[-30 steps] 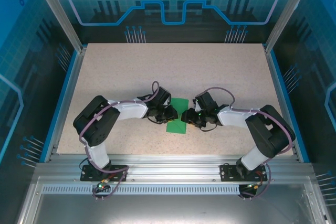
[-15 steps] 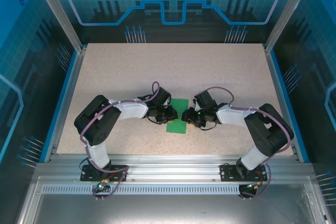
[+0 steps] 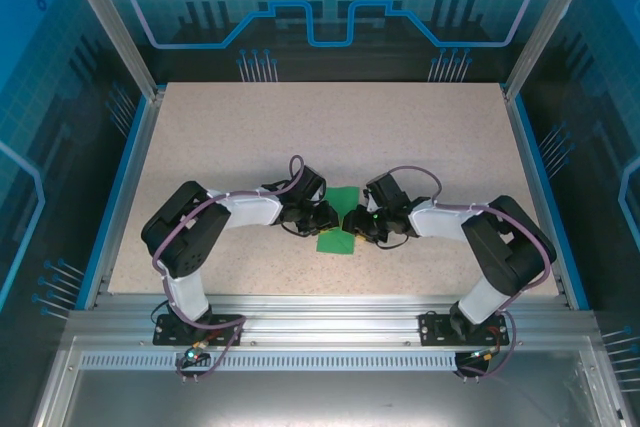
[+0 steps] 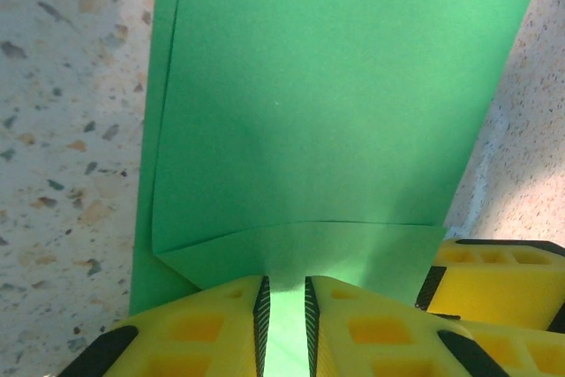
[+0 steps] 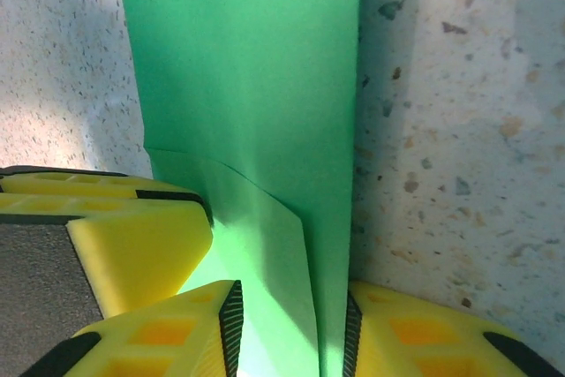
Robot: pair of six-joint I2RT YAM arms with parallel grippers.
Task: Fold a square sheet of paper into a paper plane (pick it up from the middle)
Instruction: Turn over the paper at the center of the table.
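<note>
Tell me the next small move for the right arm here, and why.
Probably close the right gripper onto the paper. Its jaws stand apart around the paper's near edge, with a gap showing on one side, while the left gripper is also still part open at the opposite edge. A firm hold on both sides seems needed before any lift or crease.

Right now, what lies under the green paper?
The green paper lies folded on the speckled table, a lower layer peeking out along one edge. Anything directly beneath is covered.
</note>
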